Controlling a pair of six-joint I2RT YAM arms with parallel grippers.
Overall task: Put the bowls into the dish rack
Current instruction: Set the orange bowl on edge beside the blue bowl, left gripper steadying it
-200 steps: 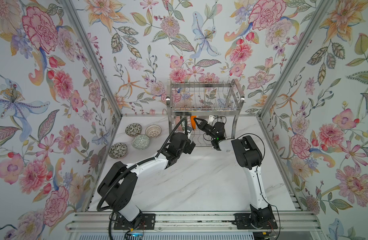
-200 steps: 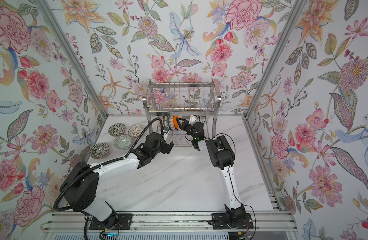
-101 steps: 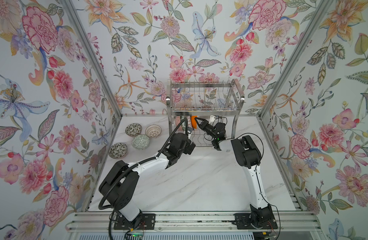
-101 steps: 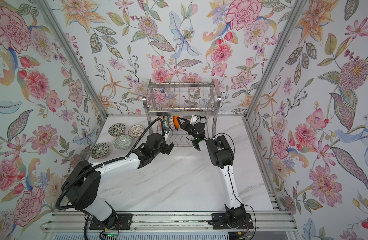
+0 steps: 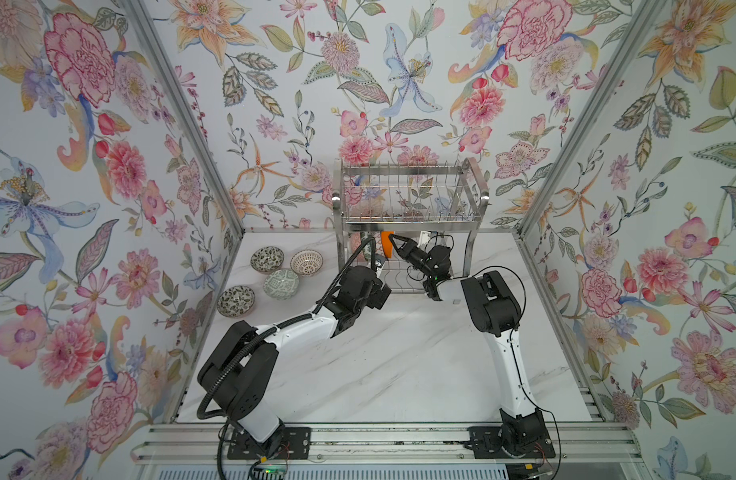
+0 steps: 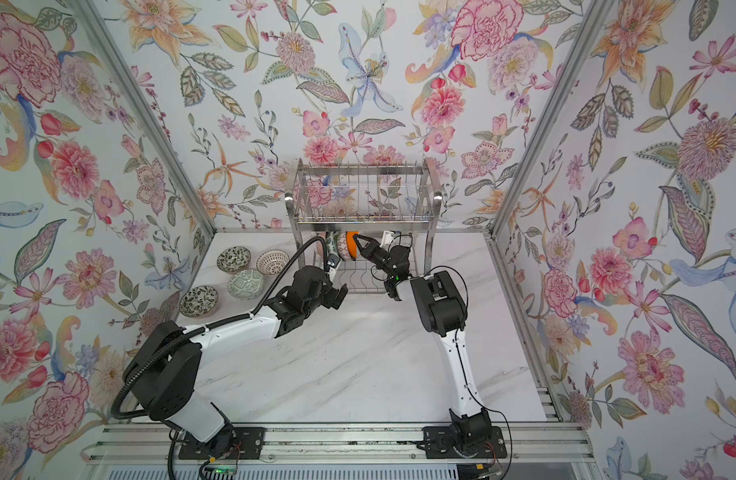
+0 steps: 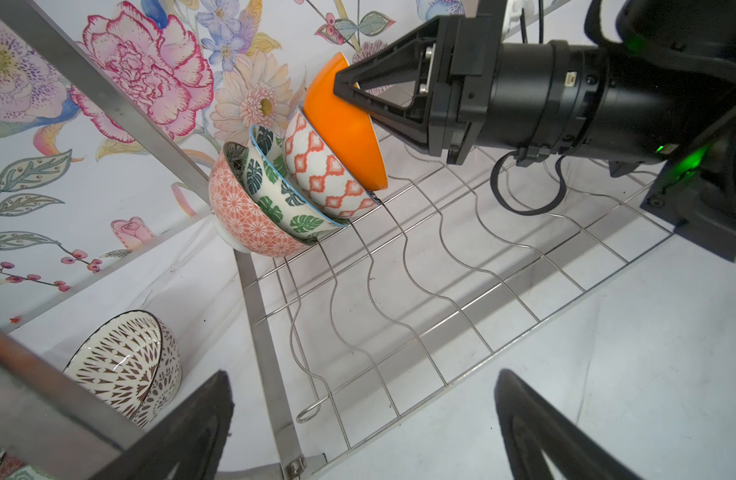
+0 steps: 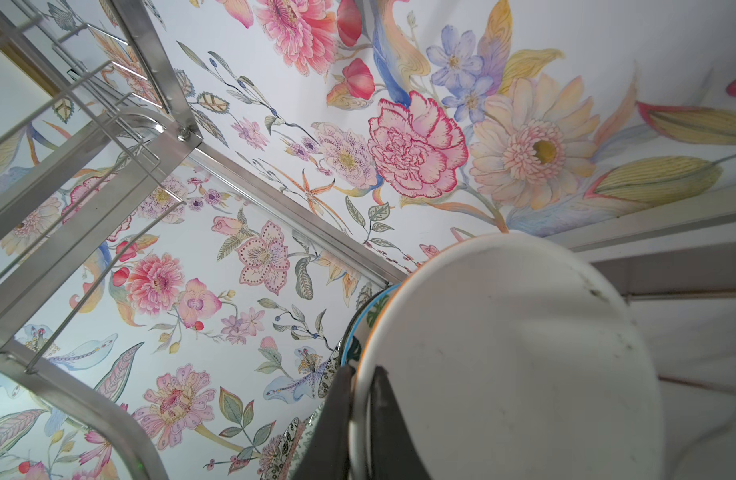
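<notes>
Bench [image 5: 399, 353]: marble, four bowls [image 5: 281, 284] far left.
Right claw [image 5: 393, 238]: pinching orange bowl [image 7: 345, 133] in dish rack [image 5: 403, 226].
Left claw [image 7: 362, 374]: spread wide.

Dish rack [image 5: 407, 226] at table's [image 5: 399, 353] rear, nested bowls [image 7: 274, 195] in lower tier; loose bowls [image 5: 281, 284] left of it

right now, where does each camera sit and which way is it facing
Both top views: high over the front edge, looking down at the table, both arms, dish rack at the far wall.
Left wrist: behind the open left gripper, facing the rack's lower tier and right gripper.
Right wrist: behind its fingers, facing the wall.
The wrist views share the orange bowl the right gripper clamps.
</notes>
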